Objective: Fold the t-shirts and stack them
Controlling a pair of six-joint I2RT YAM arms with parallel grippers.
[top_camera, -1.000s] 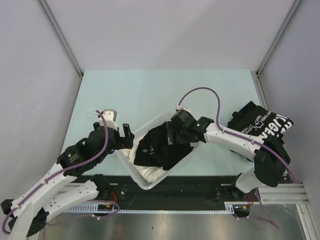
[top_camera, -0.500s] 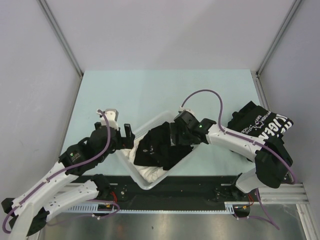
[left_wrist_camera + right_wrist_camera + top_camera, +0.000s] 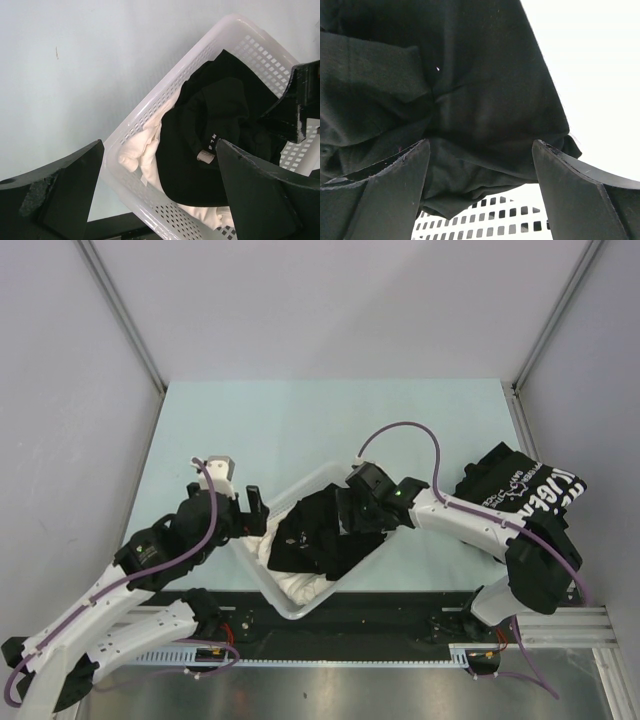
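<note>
Top external view: a white slotted plastic basket sits askew at the near edge of the pale green table, between the two arms. A crumpled soft black t-shirt fills most of the basket and lies on a bunched white cloth that shows along the near and left walls. A second black t-shirt with big white lettering lies rumpled on the table at the right edge, well apart from the basket and partly under the right arm.

The left gripper hangs just beside the basket's left corner, outside its wall. Its jaws are spread wide and have hold of nothing; the left wrist view shows only the basket, the black shirt and the white cloth in the gap between them, further off. A small grey tag shows on the black shirt there.

The right gripper reaches into the basket from the right, over the black shirt. In the right wrist view its jaws stand well apart, one on each side of a fold of black cloth lying just beyond the tips. They pinch nothing.
</note>
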